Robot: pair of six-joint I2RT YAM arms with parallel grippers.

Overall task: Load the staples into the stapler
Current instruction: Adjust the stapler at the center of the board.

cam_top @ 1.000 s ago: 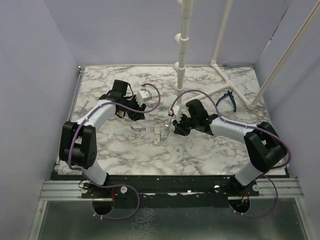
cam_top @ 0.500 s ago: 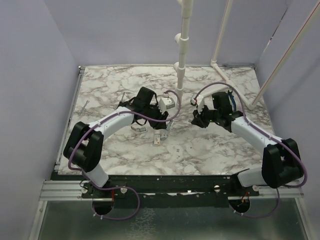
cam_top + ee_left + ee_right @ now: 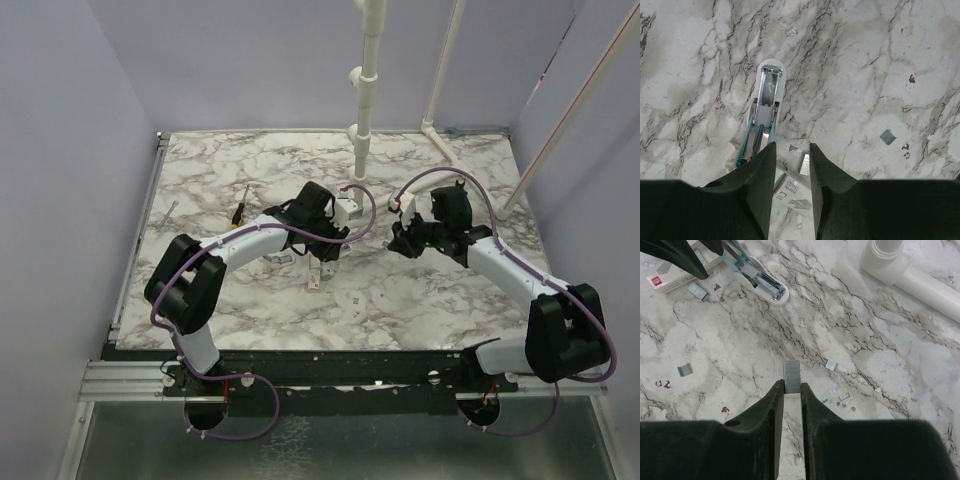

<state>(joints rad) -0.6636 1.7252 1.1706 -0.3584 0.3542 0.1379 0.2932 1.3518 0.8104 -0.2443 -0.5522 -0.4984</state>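
The stapler (image 3: pixel 766 104) lies open on the marble table, white with a teal part, its metal channel facing up. My left gripper (image 3: pixel 790 150) is open and empty, just short of the stapler's rear end and above a small white box (image 3: pixel 792 192). A loose staple strip (image 3: pixel 804 164) lies between its fingertips. My right gripper (image 3: pixel 792 387) is shut on the staples (image 3: pixel 791 375), a short grey strip sticking out past its fingertips. It is held above the table, to the right of the stapler (image 3: pixel 760 282). In the top view the left gripper (image 3: pixel 326 250) and the right gripper (image 3: pixel 400 240) face each other.
Small staple pieces (image 3: pixel 685 370) are scattered on the marble. The white box (image 3: pixel 316 277) lies near the table's middle. White pipes (image 3: pixel 362 110) (image 3: pixel 910 275) stand at the back, one close to my right gripper. A small dark tool (image 3: pixel 240 207) lies at the left.
My left arm has swung right to the stapler and box. My right arm pulled away to the right with the strip a second ago and has barely moved since.
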